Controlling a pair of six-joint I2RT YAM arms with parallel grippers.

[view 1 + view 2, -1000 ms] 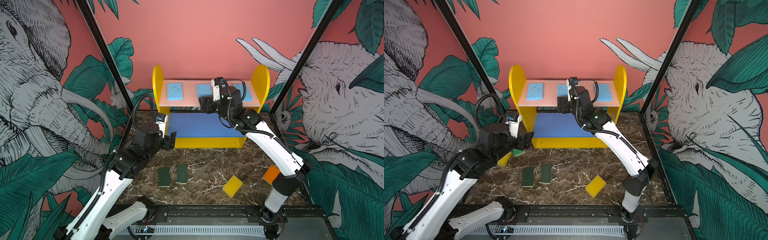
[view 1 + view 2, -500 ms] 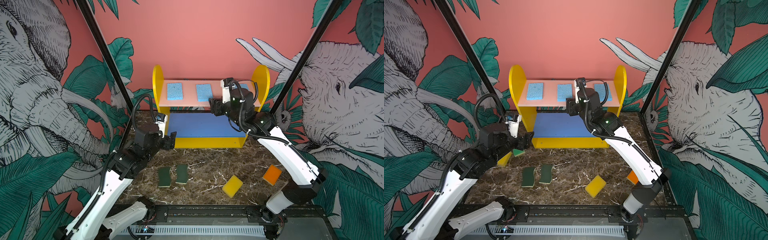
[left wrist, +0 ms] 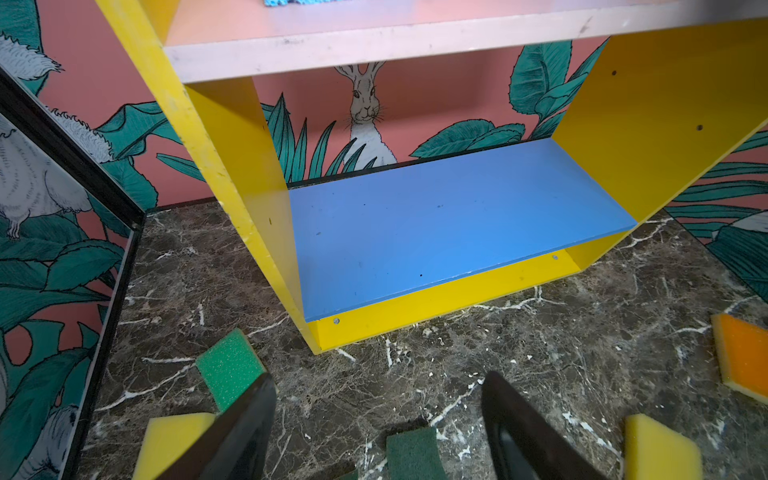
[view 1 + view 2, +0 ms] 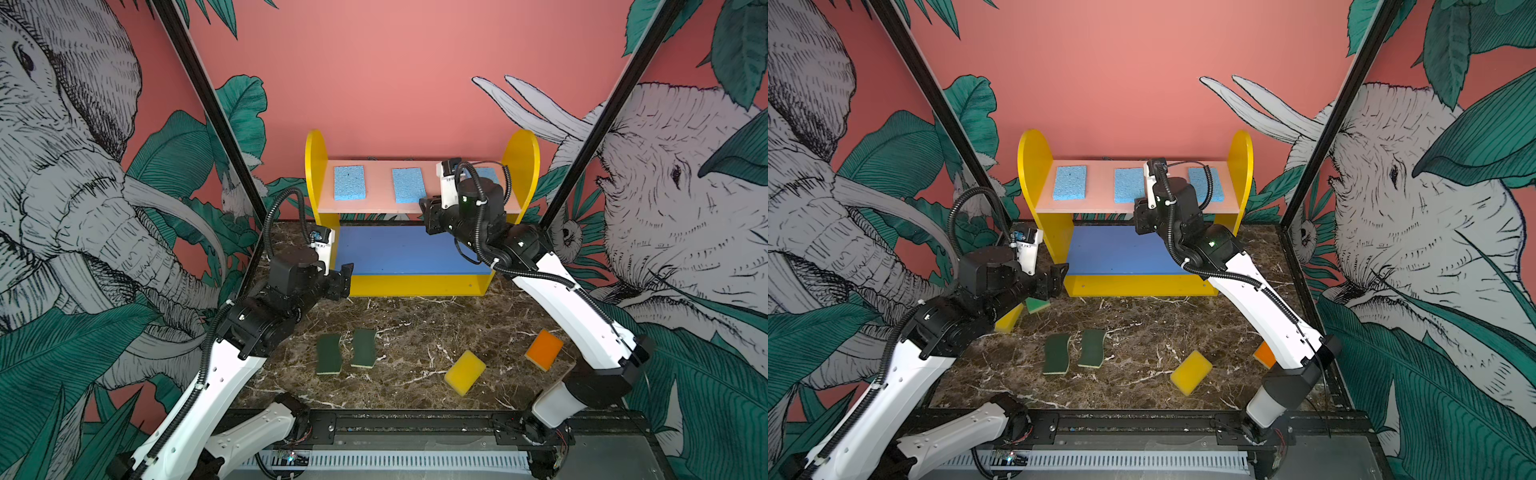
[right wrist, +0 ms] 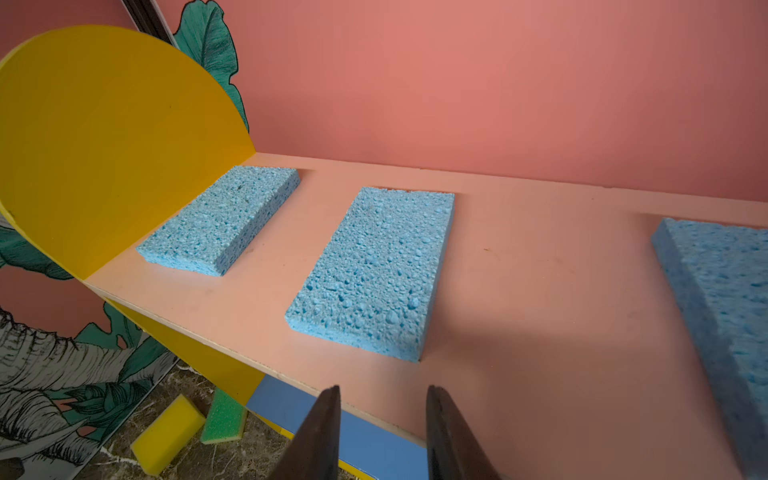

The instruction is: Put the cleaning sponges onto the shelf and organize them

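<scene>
In both top views the small two-tier shelf (image 4: 316, 174) with yellow round-topped sides stands against the pink back wall, and its front edge faces open dark marble tabletop (image 4: 415, 324). Three porous rectangles lie flat in a row, well apart, on its pale pink top board (image 4: 378, 203). They are the left light-blue sponge (image 4: 349, 183), the middle light-blue sponge (image 4: 407, 185) and the right light-blue sponge (image 4: 1204, 185), which is partly behind the right arm. The blue lower board (image 4: 399, 249) lies open across its width.

The right gripper (image 4: 430, 216) hangs at the pink board's front edge. The left gripper (image 4: 343, 282) hangs by the shelf's lower left corner.

On the marble, two wavy dark-green sponges (image 4: 328, 354) lie side by side, with a yellow block sponge (image 4: 464, 372) and an orange sponge (image 4: 544, 350) further right. In a top view a bright green sponge (image 4: 1038, 304) and a second yellow sponge (image 4: 1009, 320) lie beside the shelf's left foot.

In the left wrist view the left gripper's black fingers (image 3: 249, 428) stand wide apart, with marble and a dark-green sponge showing between them. The blue board lies ahead between the yellow sides.

In the right wrist view the right gripper's fingers (image 5: 320, 436) stand narrow, holding nothing, over the pink board's front edge. Ahead is the pitted middle sponge, with bare pink board on either side of it.
</scene>
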